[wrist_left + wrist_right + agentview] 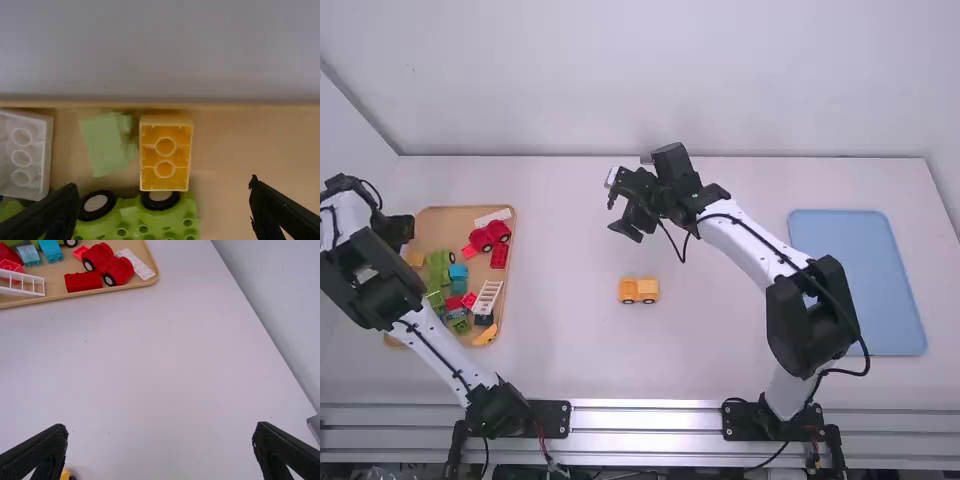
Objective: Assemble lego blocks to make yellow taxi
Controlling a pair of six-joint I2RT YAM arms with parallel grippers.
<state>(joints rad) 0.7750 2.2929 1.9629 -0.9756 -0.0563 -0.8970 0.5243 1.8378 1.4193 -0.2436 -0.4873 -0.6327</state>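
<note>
**Left tool [164,184] wide over a yellow block [165,152], neighbours crowding it**

The left tool is spread wide above the left part of the tray [445,228], holding nothing. Its likely target, the yellow block, lies hollow side up, close by the tray's left wall. A pale green block [105,142] sits just beside it, and a green car [145,222] is at one end.

The tight quarters are the main risk. Coming down off-centre, a finger could land on the green car or catch the pale green block and bring it along. A finger could also knock the tray wall and shove the tray over the desk [560,350]. And since the block is upside down, lifting it as it lies would leave its hollow side facing up; it would need turning before it could press onto studs.

The right tool [161,427] is also wide and empty, over the middle of the desk. Nearer than it, the yellow car [639,290] stands on its wheels, on the desk. With nothing gripping that car, it could roll or skew when a block is pushed on, so bracing it seems wise.
</note>
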